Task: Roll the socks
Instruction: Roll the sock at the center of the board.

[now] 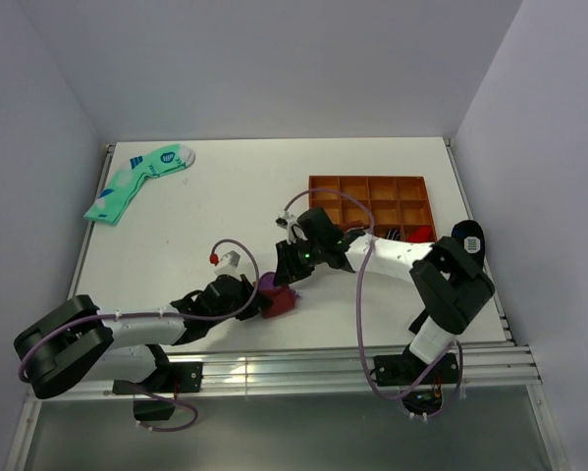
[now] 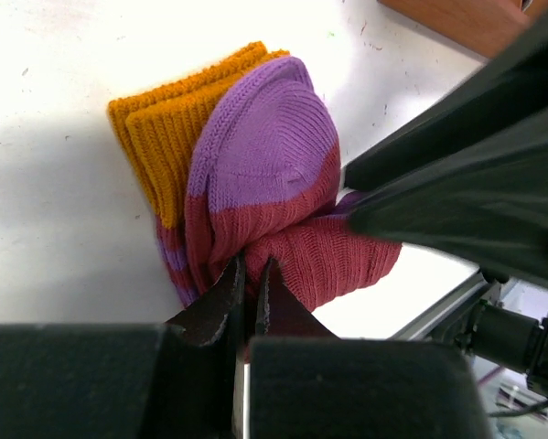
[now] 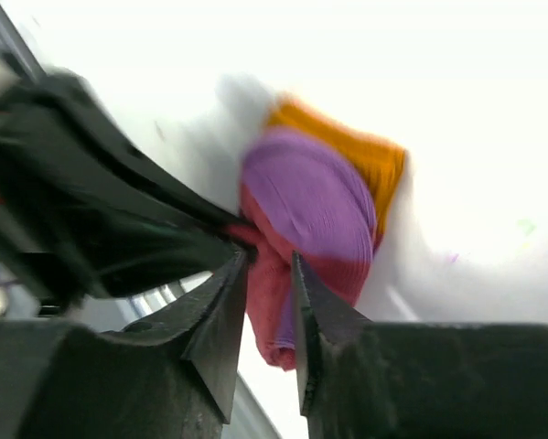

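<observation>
Jaws of the left gripper (image 2: 251, 267) are clamped on a maroon fold at the 6 o'clock edge of the socks (image 2: 255, 174). Those of the right gripper (image 3: 266, 267) stand slightly apart with maroon fabric in the gap; blur hides whether they pinch it. On the white surface (image 1: 225, 196), an orange tray (image 1: 372, 179) sits at 2 o'clock and mint socks (image 1: 136, 182) at 10 o'clock. The bundled socks lie at 6 o'clock near the front edge.

White arms (image 1: 127, 324), black joints (image 1: 451, 285), black tools (image 2: 251, 274) (image 3: 269, 267), purple cables (image 1: 358, 314).
</observation>
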Available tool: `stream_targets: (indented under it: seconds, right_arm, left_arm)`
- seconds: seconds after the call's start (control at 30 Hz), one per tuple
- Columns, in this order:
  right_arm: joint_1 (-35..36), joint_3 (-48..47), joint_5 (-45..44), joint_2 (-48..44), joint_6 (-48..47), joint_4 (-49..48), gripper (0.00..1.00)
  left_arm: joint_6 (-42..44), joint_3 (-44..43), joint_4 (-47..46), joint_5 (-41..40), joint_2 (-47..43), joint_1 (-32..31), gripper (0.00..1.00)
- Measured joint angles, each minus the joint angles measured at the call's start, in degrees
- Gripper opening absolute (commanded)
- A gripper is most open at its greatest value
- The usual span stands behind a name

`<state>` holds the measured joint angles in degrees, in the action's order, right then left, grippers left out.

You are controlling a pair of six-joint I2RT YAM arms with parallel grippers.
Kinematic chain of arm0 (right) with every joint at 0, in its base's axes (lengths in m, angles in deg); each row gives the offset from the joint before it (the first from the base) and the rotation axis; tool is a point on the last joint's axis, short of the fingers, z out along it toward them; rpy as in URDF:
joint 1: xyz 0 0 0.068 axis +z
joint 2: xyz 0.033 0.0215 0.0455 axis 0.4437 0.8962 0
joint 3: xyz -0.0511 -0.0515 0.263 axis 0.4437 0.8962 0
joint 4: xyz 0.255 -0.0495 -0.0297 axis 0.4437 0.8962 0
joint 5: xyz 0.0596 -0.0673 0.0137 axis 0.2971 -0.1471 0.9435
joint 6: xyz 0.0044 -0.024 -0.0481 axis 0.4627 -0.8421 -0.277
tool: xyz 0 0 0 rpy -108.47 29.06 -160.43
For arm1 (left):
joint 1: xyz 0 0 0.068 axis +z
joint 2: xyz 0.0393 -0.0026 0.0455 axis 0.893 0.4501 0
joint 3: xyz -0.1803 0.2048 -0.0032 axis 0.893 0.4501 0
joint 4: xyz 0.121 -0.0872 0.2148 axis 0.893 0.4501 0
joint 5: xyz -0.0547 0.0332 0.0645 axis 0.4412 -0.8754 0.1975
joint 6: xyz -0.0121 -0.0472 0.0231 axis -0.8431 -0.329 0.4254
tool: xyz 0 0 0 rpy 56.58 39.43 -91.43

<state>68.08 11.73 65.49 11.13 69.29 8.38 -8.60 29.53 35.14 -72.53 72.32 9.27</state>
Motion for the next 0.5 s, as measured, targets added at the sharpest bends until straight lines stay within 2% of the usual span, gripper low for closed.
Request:
stream_targets:
  seconds: [0.27,0.5]
  right_arm:
    - [0.0,6.23,-2.6,-7.5,0.68,-16.5,0.35]
    - [0.0,20.39,-2.12,-11.87,2.19,-33.35,0.36]
  left_arm:
    - [0.02,-0.44,2.67,8.35,-0.61,5.51,0.0]
    - [1.33,-2.12,9.53,17.49,-1.73,12.07,0.0]
